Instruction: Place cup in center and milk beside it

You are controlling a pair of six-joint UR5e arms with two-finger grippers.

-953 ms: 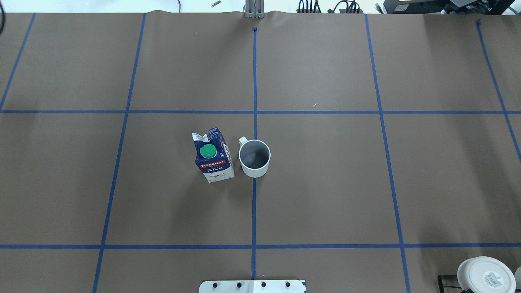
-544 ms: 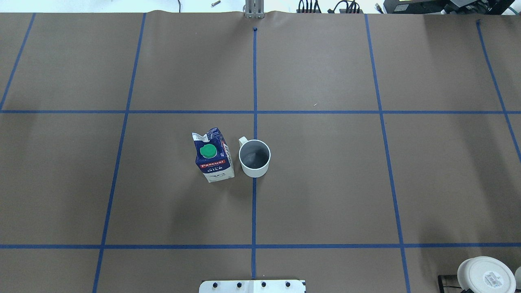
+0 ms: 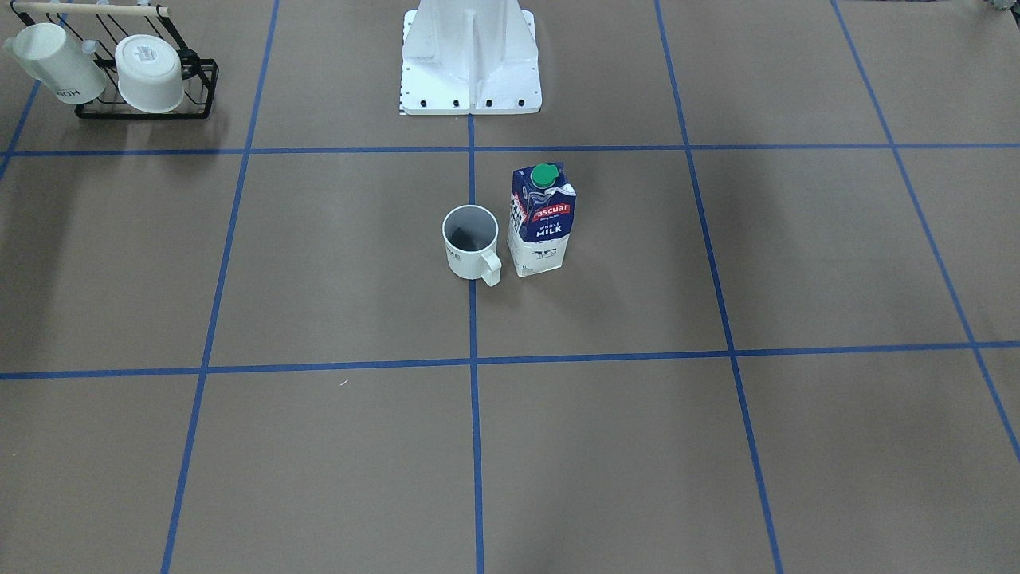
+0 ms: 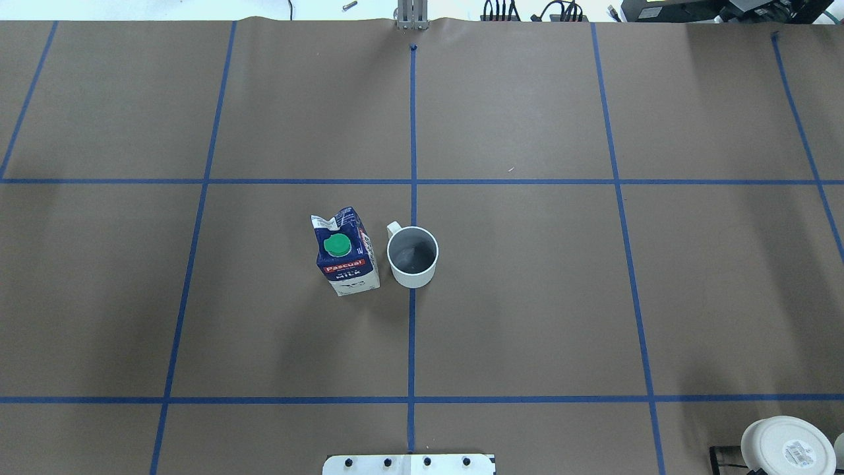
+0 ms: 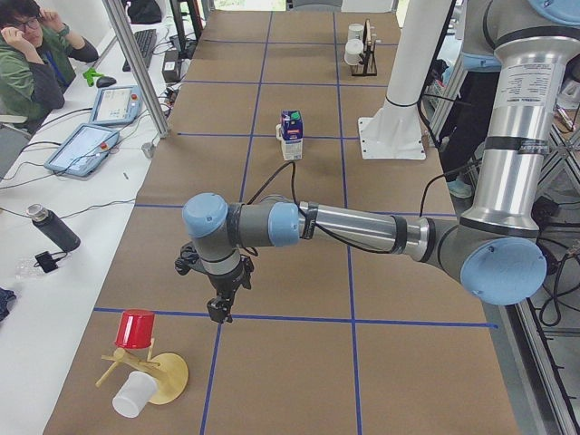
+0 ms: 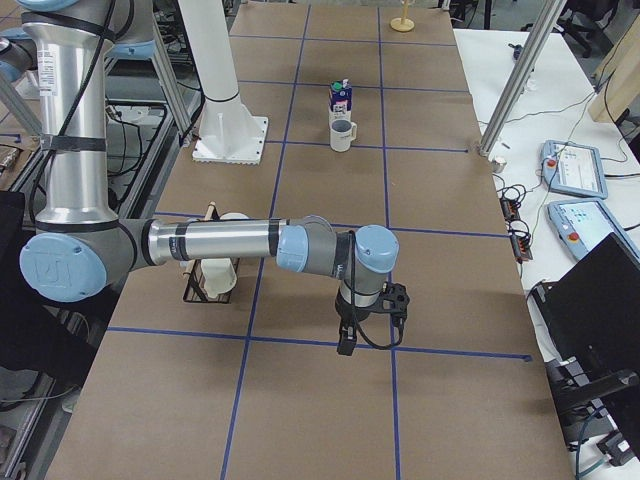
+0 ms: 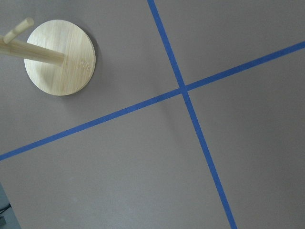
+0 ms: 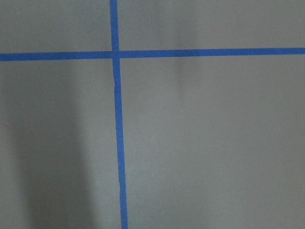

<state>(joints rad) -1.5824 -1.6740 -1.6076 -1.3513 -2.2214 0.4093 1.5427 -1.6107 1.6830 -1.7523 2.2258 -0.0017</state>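
Observation:
The white cup [image 4: 412, 257] with a grey inside stands upright on the crosswise tape line in the center [image 4: 514, 264] of the brown table; it also shows in the front view [image 3: 470, 243]. The blue and white milk carton [image 4: 346, 254] with a green cap stands upright right beside it, a small gap between them [image 3: 542, 227]. Neither gripper touches them. My left gripper [image 5: 217, 313] hangs low over the table's left end. My right gripper [image 6: 347, 345] hangs low over the right end. Both show only in side views, so I cannot tell whether they are open or shut.
A black rack [image 3: 119, 76] with white cups stands at the robot's right, near its base [image 3: 470, 56]. A wooden mug tree [image 5: 149, 372] with a red cup [image 5: 136, 328] stands near the left gripper; its round base [image 7: 59, 57] shows in the left wrist view. An operator [image 5: 36, 63] sits beside the table.

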